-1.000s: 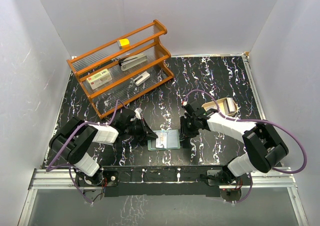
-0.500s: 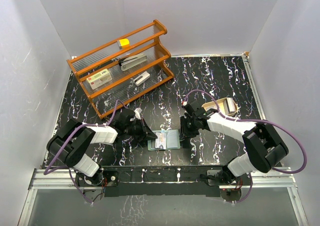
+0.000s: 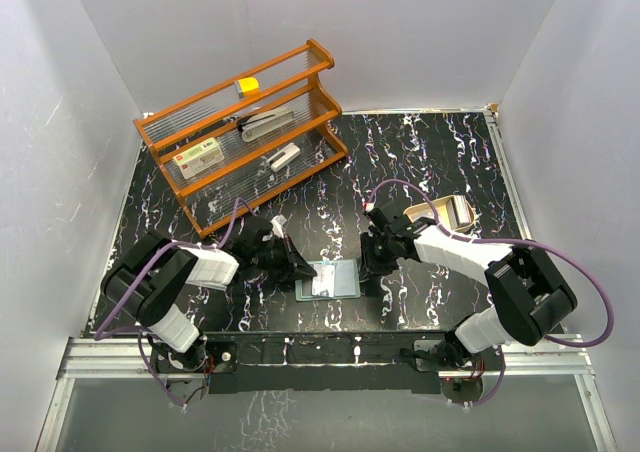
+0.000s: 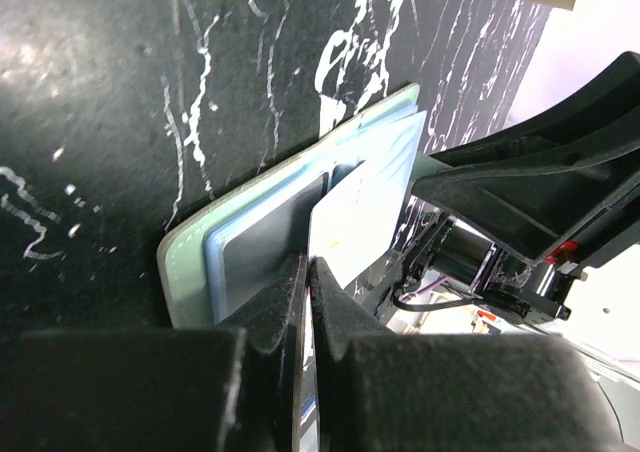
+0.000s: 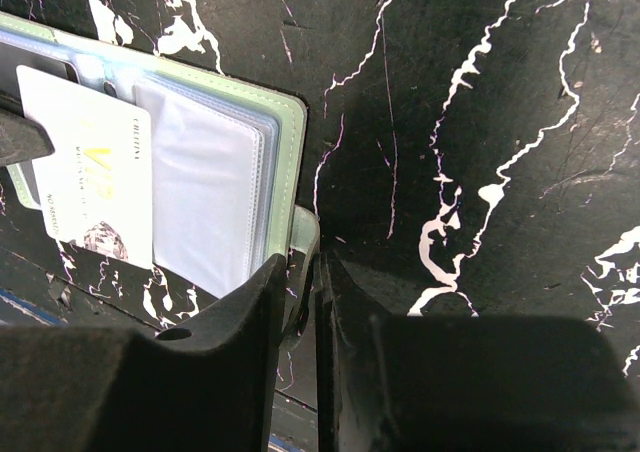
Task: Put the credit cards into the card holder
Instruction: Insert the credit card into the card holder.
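Observation:
The card holder (image 3: 343,283) lies open on the dark table near the front, green outside and pale blue inside (image 4: 190,262). My left gripper (image 3: 299,269) is shut on a whitish credit card (image 4: 365,212) and holds it edge-on over the holder's left half; the card's printed face (image 5: 90,162) lies beside the clear sleeves. My right gripper (image 3: 368,264) is at the holder's right edge, part open at its green snap tab (image 5: 305,234). The pocket the card's far edge meets is hidden.
An orange wooden rack (image 3: 240,132) stands at the back left with a white red-labelled box (image 3: 198,155) and other small items. A tan tray (image 3: 447,212) sits behind my right arm. White walls close in on three sides.
The left arm's elbow has shifted slightly. Both grippers, the card and the holder stay where they were.

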`<state>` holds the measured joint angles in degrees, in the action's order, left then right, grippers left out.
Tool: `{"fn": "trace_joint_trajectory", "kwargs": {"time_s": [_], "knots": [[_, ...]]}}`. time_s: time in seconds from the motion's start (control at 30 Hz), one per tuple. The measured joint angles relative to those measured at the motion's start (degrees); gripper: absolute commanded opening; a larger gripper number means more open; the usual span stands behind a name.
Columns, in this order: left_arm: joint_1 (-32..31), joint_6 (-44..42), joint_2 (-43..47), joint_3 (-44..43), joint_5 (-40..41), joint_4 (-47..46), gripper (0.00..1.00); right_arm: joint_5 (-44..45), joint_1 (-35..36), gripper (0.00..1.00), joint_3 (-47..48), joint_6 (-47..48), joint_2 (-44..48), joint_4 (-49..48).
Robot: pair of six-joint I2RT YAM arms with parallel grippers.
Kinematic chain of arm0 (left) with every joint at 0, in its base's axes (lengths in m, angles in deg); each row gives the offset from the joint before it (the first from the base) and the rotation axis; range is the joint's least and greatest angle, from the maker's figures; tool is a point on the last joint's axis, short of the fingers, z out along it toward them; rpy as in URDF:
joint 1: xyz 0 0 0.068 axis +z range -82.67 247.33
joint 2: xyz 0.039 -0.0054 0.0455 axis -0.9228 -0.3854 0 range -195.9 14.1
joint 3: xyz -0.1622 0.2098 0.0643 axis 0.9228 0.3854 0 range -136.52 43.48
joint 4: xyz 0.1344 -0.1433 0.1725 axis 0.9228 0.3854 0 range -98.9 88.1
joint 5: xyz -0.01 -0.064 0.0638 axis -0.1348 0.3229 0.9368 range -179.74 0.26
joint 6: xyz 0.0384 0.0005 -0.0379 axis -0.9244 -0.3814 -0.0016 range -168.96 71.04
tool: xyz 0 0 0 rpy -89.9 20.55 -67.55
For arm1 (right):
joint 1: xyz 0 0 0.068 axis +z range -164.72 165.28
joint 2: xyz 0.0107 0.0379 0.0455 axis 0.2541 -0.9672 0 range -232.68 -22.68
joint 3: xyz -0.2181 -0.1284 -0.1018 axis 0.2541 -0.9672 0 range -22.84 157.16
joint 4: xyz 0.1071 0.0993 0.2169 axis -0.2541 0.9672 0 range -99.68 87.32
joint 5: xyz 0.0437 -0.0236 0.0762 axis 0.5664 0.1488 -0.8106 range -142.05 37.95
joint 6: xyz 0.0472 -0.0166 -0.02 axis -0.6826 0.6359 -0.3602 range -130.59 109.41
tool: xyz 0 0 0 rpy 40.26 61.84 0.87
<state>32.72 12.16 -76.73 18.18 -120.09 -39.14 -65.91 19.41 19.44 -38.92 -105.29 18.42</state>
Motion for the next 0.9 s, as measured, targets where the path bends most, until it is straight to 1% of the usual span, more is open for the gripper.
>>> {"fn": "trace_joint_trajectory", "kwargs": {"time_s": [0.17, 0.53, 0.9], "knots": [[0.0, -0.1, -1.0, -1.6, -0.1, -0.4, 0.00, 0.0, 0.0, 0.16, 0.0, 0.0, 0.0, 0.0], [-0.2, 0.4, -2.6, -1.7, -0.1, -2.4, 0.00, -0.2, 0.0, 0.15, 0.0, 0.0, 0.0, -0.1], [-2.7, 3.0, -4.8, -1.8, 1.3, -7.0, 0.00, -0.7, 0.3, 0.12, -0.9, -0.5, 0.0, -1.1]]}}
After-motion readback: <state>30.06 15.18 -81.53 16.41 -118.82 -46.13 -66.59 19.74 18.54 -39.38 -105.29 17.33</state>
